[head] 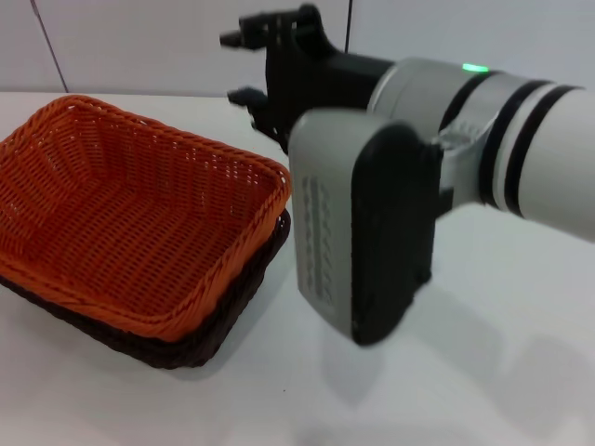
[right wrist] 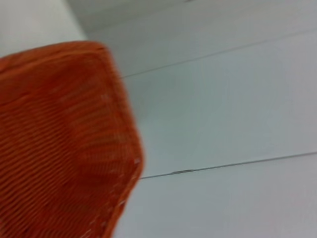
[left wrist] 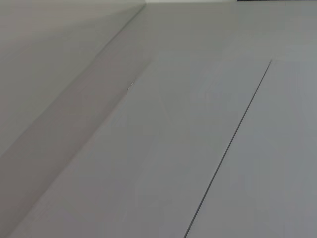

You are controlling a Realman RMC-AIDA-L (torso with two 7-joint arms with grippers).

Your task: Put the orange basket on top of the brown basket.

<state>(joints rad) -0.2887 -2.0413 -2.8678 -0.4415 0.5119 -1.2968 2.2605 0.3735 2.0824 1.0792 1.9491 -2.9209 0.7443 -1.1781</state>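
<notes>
A: Orange basket (head: 130, 218) nested in brown basket (head: 200, 344) on table (head: 483, 372)?
B: Yes. Right gripper (head: 249, 67) spread, empty, beside the rim. Risk: clipping the rim skews the stack.

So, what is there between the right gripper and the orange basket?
Nothing: in the head view only bare white table and open air separate the right gripper from the orange basket, which sits nested in the brown basket.

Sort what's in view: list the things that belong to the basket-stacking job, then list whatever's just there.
Job:
orange basket, nested in the brown one
brown basket, underneath
right gripper, raised beyond the baskets, holding nothing

Just there:
white table
</notes>
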